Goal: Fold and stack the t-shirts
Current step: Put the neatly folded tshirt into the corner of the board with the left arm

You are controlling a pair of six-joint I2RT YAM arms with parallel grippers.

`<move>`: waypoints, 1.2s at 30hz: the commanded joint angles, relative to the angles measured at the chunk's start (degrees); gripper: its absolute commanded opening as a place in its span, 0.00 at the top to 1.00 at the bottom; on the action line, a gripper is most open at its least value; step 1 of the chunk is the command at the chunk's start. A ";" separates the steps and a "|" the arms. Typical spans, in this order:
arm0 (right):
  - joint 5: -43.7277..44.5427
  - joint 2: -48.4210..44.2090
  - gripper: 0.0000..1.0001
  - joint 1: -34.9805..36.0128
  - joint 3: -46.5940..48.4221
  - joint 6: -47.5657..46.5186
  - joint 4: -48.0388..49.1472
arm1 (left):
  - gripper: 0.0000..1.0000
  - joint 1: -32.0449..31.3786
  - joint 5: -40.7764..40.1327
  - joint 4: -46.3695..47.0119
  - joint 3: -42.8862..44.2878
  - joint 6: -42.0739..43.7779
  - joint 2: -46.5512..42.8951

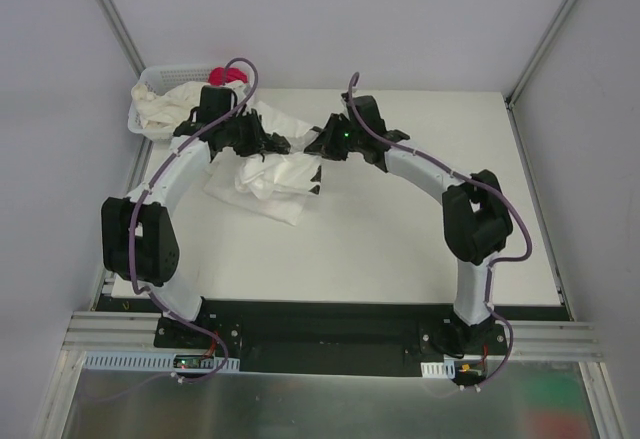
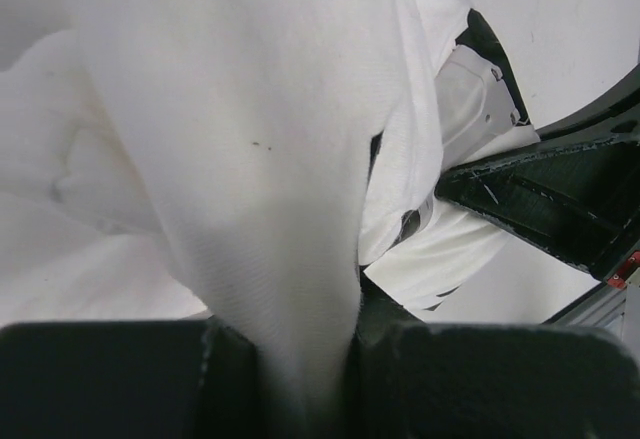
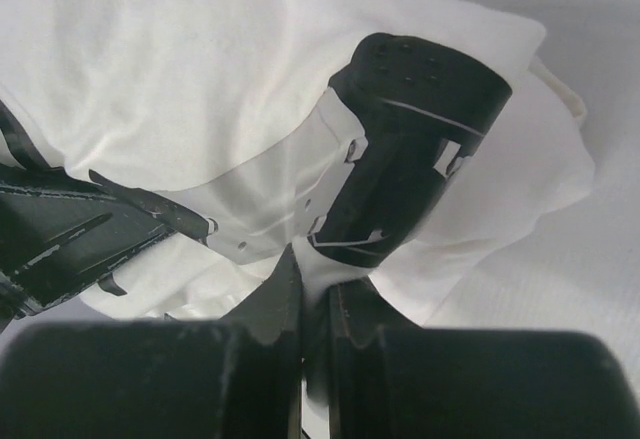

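Over the back-left part of the table (image 1: pixel 430 229), both claws are pinched onto one white t-shirt (image 1: pixel 272 181).
- On the left gripper (image 2: pixel 300 369) the jaws are nearly together, and a fold of fabric runs up out of the gap between them.
- On the right gripper (image 3: pixel 315 304) it's the same: jaws almost touching, a thin edge of cloth nipped between.

The two grippers sit close together, facing each other. The shirt bunches between them and the rest drapes onto the tabletop in a crumpled heap just in front.

Count:
- one shirt in hand
- more cream shirts (image 1: pixel 165 107) piled in the white basket (image 1: pixel 147 79) at the back-left corner, spilling over its rim — can't tell how many
- one basket
- one red cloth (image 1: pixel 228 74) on top of that pile

Small dark speck on the held shirt, seen in the left wrist view — too small to identify.
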 commanded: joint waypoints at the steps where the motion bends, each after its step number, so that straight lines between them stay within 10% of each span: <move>1: -1.91 2.52 0.99 0.16 4.05 -0.52 -1.87 | 1.00 2.94 -3.43 2.72 -0.36 1.07 -2.15; 23: -5.69 14.57 0.99 -0.19 13.72 0.18 -5.47 | 1.00 5.58 -2.47 7.29 2.10 -1.39 14.02; 36: -5.96 15.02 0.99 0.25 16.89 0.27 -6.96 | 1.00 7.95 -2.73 5.45 0.34 -0.42 7.44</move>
